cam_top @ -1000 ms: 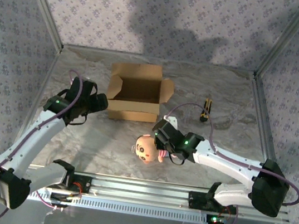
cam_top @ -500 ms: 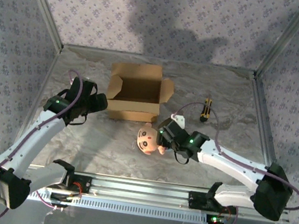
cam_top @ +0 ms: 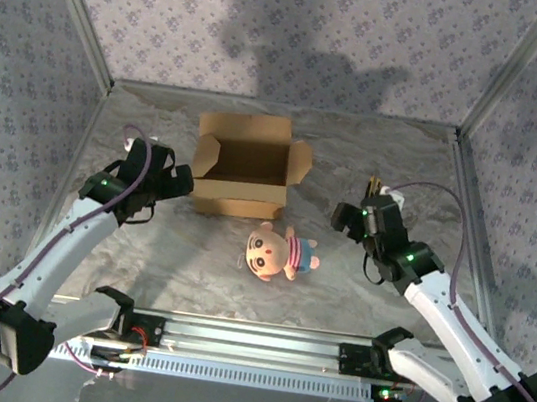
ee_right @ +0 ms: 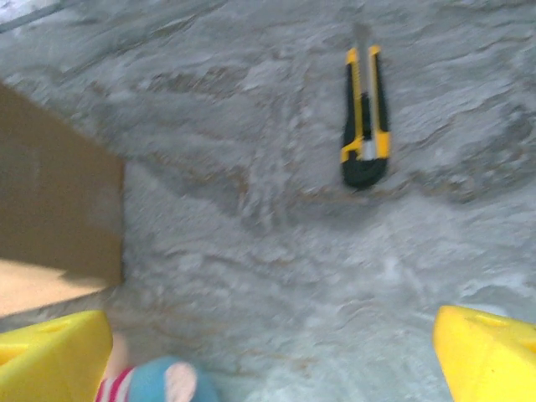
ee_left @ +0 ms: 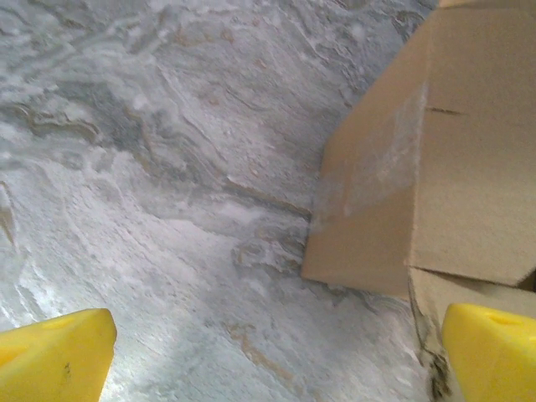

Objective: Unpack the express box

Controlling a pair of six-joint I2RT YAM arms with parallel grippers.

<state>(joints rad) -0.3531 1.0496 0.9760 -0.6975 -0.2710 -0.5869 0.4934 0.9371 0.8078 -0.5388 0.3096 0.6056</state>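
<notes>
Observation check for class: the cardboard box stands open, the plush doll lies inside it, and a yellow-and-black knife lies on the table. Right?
No: the top external view shows the plush doll lying on the table in front of the cardboard box, not inside it. The rest holds.

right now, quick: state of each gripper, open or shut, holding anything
Left gripper: open, empty, beside the express box.
Right gripper: open, empty; the plush doll lies free of it.
</notes>
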